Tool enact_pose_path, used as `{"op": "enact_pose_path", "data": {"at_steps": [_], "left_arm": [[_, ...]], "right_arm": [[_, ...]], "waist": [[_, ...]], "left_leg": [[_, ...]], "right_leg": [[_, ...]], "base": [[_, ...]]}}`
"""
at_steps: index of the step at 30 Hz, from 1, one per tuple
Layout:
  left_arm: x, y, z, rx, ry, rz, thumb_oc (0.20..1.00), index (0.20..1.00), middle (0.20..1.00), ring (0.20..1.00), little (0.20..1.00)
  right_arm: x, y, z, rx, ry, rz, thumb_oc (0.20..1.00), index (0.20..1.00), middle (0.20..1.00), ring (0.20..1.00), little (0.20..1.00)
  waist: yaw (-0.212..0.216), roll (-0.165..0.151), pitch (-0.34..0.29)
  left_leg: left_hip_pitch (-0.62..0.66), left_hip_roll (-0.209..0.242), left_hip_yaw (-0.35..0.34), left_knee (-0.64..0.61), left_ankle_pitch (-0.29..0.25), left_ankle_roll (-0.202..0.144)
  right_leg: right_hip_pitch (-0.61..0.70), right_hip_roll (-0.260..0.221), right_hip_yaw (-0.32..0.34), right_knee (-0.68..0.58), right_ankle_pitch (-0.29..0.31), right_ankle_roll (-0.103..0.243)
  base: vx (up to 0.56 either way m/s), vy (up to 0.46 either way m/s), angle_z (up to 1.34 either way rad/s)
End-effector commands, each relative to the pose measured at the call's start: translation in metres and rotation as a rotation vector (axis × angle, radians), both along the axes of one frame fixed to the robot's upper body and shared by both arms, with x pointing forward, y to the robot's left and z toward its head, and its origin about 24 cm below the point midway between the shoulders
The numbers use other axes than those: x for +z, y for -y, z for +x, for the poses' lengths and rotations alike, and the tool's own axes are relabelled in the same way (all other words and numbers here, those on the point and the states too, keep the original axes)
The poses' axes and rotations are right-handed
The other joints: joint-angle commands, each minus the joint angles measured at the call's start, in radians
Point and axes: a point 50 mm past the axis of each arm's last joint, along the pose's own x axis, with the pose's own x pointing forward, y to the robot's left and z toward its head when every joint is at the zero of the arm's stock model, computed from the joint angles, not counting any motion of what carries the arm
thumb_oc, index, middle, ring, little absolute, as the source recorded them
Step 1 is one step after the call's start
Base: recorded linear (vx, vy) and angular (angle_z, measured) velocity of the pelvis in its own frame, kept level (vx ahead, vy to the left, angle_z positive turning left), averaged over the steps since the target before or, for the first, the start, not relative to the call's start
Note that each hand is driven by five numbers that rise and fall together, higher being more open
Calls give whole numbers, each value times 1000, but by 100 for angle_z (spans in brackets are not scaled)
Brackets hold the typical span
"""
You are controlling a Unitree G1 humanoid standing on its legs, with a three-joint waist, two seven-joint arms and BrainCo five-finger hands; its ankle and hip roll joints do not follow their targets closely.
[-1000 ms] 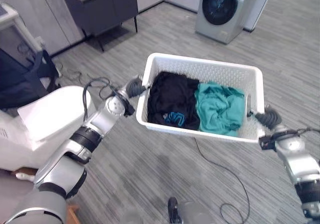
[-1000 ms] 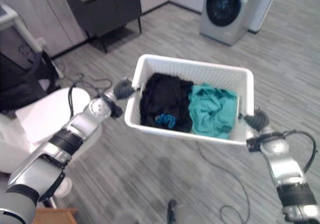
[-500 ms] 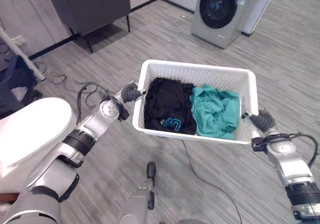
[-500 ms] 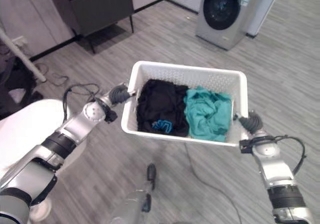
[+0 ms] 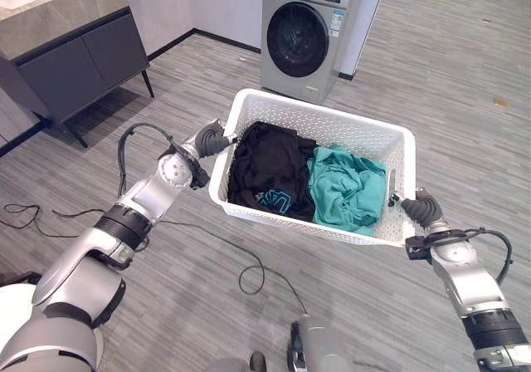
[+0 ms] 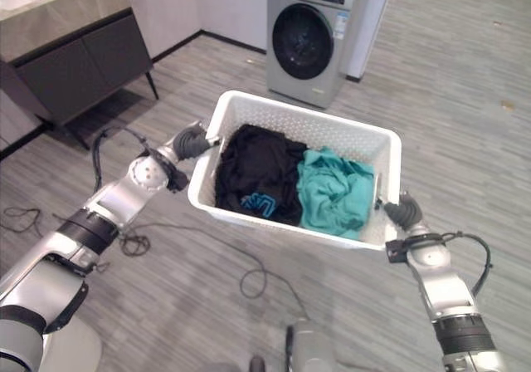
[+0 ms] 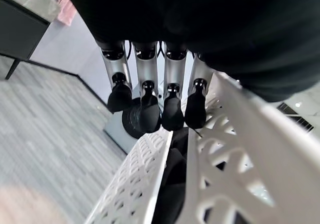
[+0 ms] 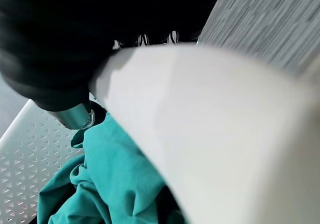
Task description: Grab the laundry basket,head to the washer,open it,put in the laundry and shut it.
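1. While I carry the white laundry basket between both hands, my left hand has its fingers curled over the rim at one short end, and my right hand clasps the opposite end.
2. Black clothing and a teal garment lie side by side inside.
3. Compared with a second ago, the washing machine stands much nearer, straight ahead beyond the basket, its round door shut.
4. I judge the walk nearly done; next comes setting the basket down and opening that door.

White perforated laundry basket aloft; black garment, teal garment inside; washer closed.
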Motion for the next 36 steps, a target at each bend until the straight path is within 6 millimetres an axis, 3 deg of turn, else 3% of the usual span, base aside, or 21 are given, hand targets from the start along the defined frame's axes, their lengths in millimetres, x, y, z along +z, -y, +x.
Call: {"op": "enact_pose_path", "data": {"at_steps": [1, 4, 7, 8, 9, 10, 11, 12, 14, 16, 17, 18, 19, 20, 21, 24, 27, 29, 31, 32, 36], "left_arm": [[25, 33, -1, -110, 137, -86, 200, 200, 200, 200, 200], [20, 30, 0, -93, 132, -68, 200, 200, 200, 200, 200], [20, 32, 1, -102, 134, -44, 200, 200, 200, 200, 200], [21, 36, 0, -123, 134, -50, 200, 200, 200, 200, 200], [23, 36, 0, -130, 129, -50, 200, 200, 200, 200, 200], [24, 37, 1, -131, 130, -49, 200, 200, 200, 200, 200], [28, 36, 1, -127, 138, -49, 200, 200, 200, 200, 200], [37, 34, 1, -122, 155, -49, 200, 200, 200, 200, 200], [41, 36, 2, -127, 163, -49, 200, 200, 200, 200, 200], [46, 40, 3, -134, 166, -54, 200, 200, 200, 200, 200], [51, 45, 3, -146, 175, -65, 200, 200, 200, 200, 200], [54, 47, 3, -154, 184, -69, 200, 200, 200, 200, 200], [54, 48, 3, -156, 183, -69, 200, 200, 200, 200, 200], [54, 52, 3, -163, 192, -75, 200, 200, 200, 200, 200], [54, 52, 3, -163, 192, -75, 200, 200, 200, 200, 200], [50, 47, 4, -149, 185, -79, 200, 200, 200, 200, 200], [45, 47, 3, -153, 176, -72, 200, 200, 200, 200, 200], [42, 37, 3, -131, 172, -61, 200, 200, 200, 200, 200], [42, 34, 2, -130, 176, -52, 200, 200, 200, 200, 200], [42, 31, 2, -127, 175, -43, 200, 200, 200, 200, 200], [48, 33, 2, -132, 196, -18, 200, 200, 200, 200, 200]], "right_arm": [[76, -20, 25, 151, 328, 4, 200, 200, 200, 200, 200], [76, -20, 25, 158, 325, 3, 200, 200, 200, 200, 200], [77, -16, 25, 143, 326, 4, 200, 200, 200, 200, 200], [84, -10, 23, 128, 346, -4, 200, 200, 200, 200, 200], [90, 3, 20, 82, 362, -11, 200, 200, 200, 200, 200], [90, 3, 20, 81, 363, -10, 200, 200, 200, 200, 200], [95, 3, 20, 79, 380, -3, 200, 200, 200, 200, 200], [99, 1, 24, 78, 395, 5, 200, 200, 200, 200, 200], [100, 1, 24, 77, 396, 5, 200, 200, 200, 200, 200], [102, 5, 23, 60, 399, 3, 200, 200, 200, 200, 200], [101, 4, 21, 61, 403, 6, 200, 200, 200, 200, 200], [100, 2, 18, 79, 401, 0, 200, 200, 200, 200, 200], [100, 2, 17, 77, 400, 1, 200, 200, 200, 200, 200], [97, 1, 16, 80, 406, 5, 200, 200, 200, 200, 200], [97, 1, 16, 79, 406, 5, 200, 200, 200, 200, 200], [91, 0, 14, 80, 401, 9, 200, 200, 200, 200, 200], [87, -5, 16, 94, 394, 14, 200, 200, 200, 200, 200], [87, -17, 25, 129, 388, 30, 200, 200, 200, 200, 200], [86, -20, 26, 135, 387, 40, 200, 200, 200, 200, 200], [85, -20, 27, 138, 382, 40, 200, 200, 200, 200, 200], [85, -23, 28, 142, 383, 35, 200, 200, 200, 200, 200]], "waist": [[23, 29, -96], [17, 28, -105], [2, 24, -137], [-21, 40, -153], [-32, 36, -146], [-34, 34, -147], [-32, 18, -147], [-7, 14, -130], [-7, 21, -125], [6, -5, -104], [17, -13, -92], [26, -18, -89], [30, -25, -90], [41, -22, -88], [42, -31, -90], [68, -9, -93], [80, -3, -93], [105, 14, -119], [114, 13, -133], [116, 0, -138], [108, -16, -144]], "left_leg": [[-71, 92, 15, 22, -42, -41], [-8, 101, 28, 36, -71, -66], [25, 122, 23, 80, -73, -92], [14, 176, 27, 202, -12, -135], [-73, 267, 60, 467, 143, -165], [-85, 265, 55, 478, 144, -166], [-123, 301, 80, 585, 200, -157], [-191, 341, 68, 802, 232, -151], [-223, 372, 48, 865, 237, -154], [-317, 402, 70, 887, 230, -126], [-392, 380, 78, 780, 179, -125], [-435, 358, 98, 609, 167, -135], [-425, 351, 105, 595, 173, -133], [-434, 318, 110, 334, 171, -142], [-420, 307, 118, 302, 192, -139], [-405, 245, 86, -28, 242, -157], [-421, 221, 80, -84, 249, -160], [-380, 203, 45, -86, 272, -150], [-380, 190, 33, -33, 276, -139], [-374, 175, 38, -5, 248, -129], [-321, 126, 70, 43, 157, -58]], "right_leg": [[146, -60, 4, -268, 127, 161], [137, -79, -73, -372, 174, 180], [183, -64, -86, -365, 210, 165], [208, -24, -70, -331, 193, 134], [251, -2, -75, -301, 157, 84], [246, -4, -78, -303, 162, 82], [275, 6, -82, -303, 139, 52], [323, 53, -74, -298, 99, 0], [345, 79, -65, -293, 72, -12], [380, 74, -67, -294, 66, -28], [409, 71, -66, -299, 48, -16], [430, 65, -55, -294, 29, -4], [431, 57, -52, -293, 28, -2], [453, 59, -55, -292, 11, 13], [453, 49, -54, -294, 15, 15], [511, 61, -41, -297, -28, 29], [540, 64, -26, -284, -59, 28], [576, 63, 21, -255, -99, 36], [581, 53, 46, -205, -90, 45], [578, 37, 52, -166, -82, 57], [491, -8, 58, 140, 103, 142]], "base": [[396, -93, 45], [448, -116, 40], [537, -197, 43], [754, -404, 43], [560, -348, 46], [349, -326, 49], [338, -362, 55], [519, -427, 33], [326, -230, -14], [213, -156, -58], [368, -41, -43], [367, 15, -20], [393, 105, 1], [214, 64, -10], [340, 106, -11], [362, 84, -40], [359, 72, -38], [626, 187, -72], [513, 169, -83], [428, 141, -82], [362, 170, -16]]}}
